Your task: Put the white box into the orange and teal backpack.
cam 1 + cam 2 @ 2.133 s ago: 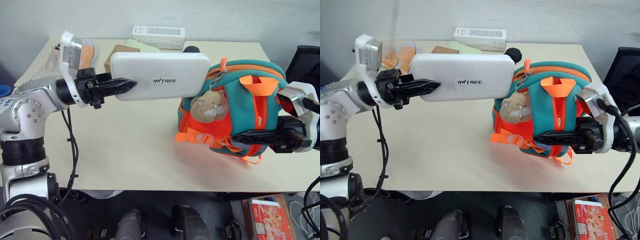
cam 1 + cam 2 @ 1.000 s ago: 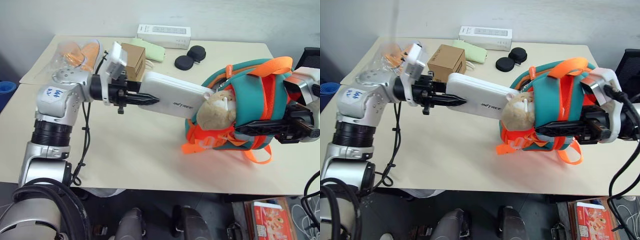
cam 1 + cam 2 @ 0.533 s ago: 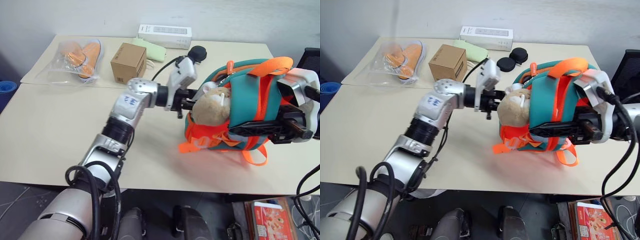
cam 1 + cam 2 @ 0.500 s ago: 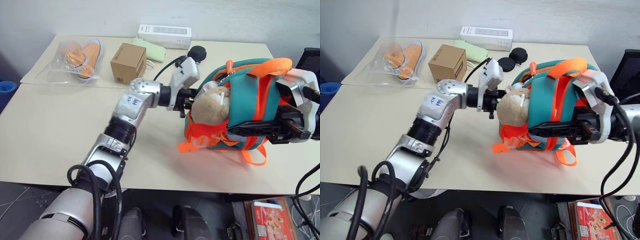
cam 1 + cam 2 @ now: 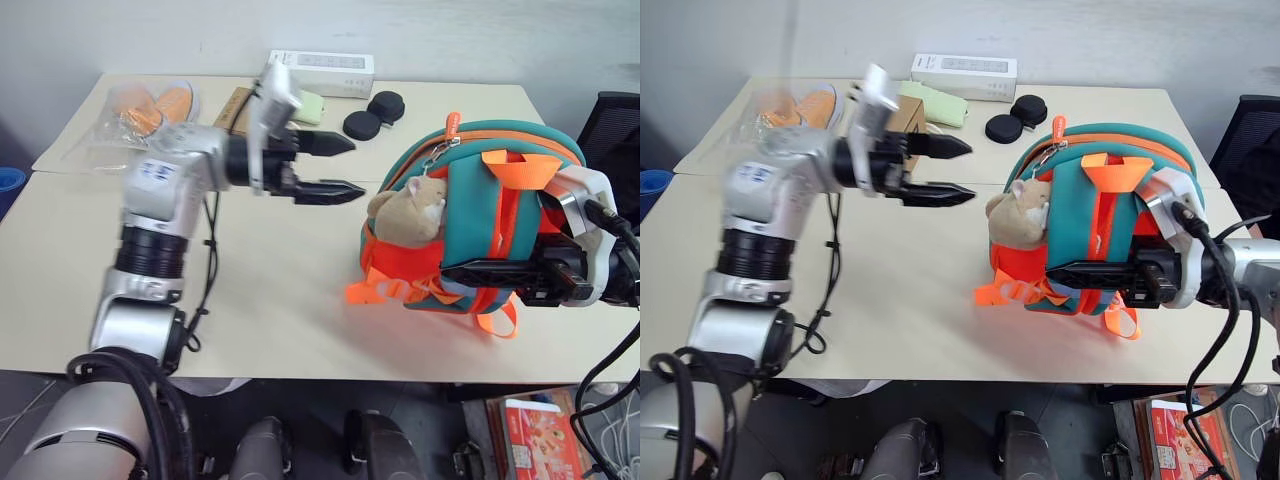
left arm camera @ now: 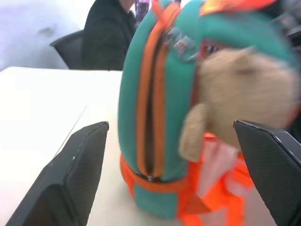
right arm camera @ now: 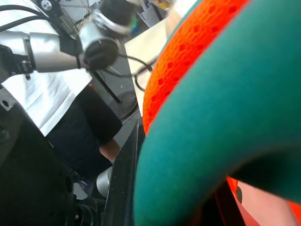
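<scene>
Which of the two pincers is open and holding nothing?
The left pincer: its two black fingers stand wide apart in the air beside the orange and teal backpack. The right pincer is shut on that backpack's strap.

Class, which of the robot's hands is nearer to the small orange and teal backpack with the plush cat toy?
The right. The right hand is shut on the small orange and teal backpack, gripping its strap side, while the left hand hangs open, apart from it.

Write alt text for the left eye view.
An orange and teal backpack stands on a beige table, the right gripper clamped on it. The left gripper hangs open and empty beside it.
</scene>
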`<action>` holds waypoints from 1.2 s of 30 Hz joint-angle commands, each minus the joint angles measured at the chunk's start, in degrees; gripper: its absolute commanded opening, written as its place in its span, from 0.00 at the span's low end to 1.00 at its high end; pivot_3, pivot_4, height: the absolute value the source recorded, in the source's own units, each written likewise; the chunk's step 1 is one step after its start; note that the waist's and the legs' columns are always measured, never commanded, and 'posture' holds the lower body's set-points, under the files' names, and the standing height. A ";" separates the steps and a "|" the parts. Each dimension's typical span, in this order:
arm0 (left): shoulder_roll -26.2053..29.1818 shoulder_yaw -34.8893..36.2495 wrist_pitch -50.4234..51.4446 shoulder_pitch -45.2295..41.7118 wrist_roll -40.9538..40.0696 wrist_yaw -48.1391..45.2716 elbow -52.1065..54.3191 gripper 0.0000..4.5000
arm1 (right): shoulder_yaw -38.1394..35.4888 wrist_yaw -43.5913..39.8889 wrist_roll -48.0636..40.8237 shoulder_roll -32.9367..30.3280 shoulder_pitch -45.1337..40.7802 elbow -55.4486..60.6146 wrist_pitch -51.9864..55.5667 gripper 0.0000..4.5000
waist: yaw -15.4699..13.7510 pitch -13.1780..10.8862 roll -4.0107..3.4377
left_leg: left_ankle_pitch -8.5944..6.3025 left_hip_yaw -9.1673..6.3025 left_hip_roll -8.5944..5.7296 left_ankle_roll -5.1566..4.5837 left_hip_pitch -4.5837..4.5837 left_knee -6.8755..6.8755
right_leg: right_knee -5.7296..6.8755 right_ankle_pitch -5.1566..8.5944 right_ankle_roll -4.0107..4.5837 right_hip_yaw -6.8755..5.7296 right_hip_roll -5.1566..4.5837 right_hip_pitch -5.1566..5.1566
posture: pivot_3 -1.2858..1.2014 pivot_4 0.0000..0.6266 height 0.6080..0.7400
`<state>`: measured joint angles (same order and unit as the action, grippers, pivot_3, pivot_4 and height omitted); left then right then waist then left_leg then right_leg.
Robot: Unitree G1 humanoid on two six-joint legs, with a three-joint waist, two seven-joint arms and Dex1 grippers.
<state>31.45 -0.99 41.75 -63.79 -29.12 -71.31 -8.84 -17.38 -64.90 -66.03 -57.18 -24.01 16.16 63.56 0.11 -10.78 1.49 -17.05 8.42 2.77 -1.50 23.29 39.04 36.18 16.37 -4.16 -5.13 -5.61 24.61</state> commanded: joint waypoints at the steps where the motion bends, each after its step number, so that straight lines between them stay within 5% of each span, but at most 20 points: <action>1: 0.74 -0.48 2.61 1.13 -3.74 -0.21 10.45 0.99 | -2.31 1.15 -2.59 0.64 -0.29 2.03 -0.64 0.00 | -0.27 0.01 -0.01 | 0.00 -0.05 -0.02 -0.01 0.00 0.00 | -0.02 0.00 0.00 0.03 -0.03 -0.05 | 0.52 0.24 1.00; 13: -13.33 -10.10 -7.35 3.32 10.49 20.72 9.58 0.99 | -3.56 3.77 -5.78 0.92 1.12 3.38 -0.10 0.00 | -1.27 0.01 -0.01 | 0.01 0.00 -0.06 -0.10 -0.02 0.06 | -0.07 -0.06 -0.11 0.51 0.06 -0.08 | 0.52 0.24 1.00; 29: -10.56 -7.02 -6.14 3.12 6.73 15.01 7.88 0.07 | -5.04 6.12 -5.98 1.61 4.55 3.81 -1.76 0.00 | -1.39 0.02 -0.03 | 0.00 0.00 -0.07 -0.11 -0.02 0.05 | -0.07 -0.06 -0.11 0.49 0.04 -0.08 | 0.52 0.24 1.00; 36: -4.87 -0.12 -7.32 -5.20 5.94 14.22 -4.66 0.03 | -5.87 6.79 -3.80 3.05 9.22 5.43 -5.52 0.00 | -1.06 0.02 -0.04 | 0.00 0.02 -0.06 -0.11 -0.01 0.04 | -0.09 -0.06 -0.11 0.44 0.13 -0.06 | 0.52 0.24 1.00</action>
<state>23.80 -4.09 37.21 -68.14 -23.45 -55.79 -12.20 -20.90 -58.04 -69.72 -54.50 -15.51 19.98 59.71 -0.95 -10.76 1.46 -17.05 8.46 2.71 -1.61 23.27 39.04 36.09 16.30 -4.27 -4.69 -5.48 24.56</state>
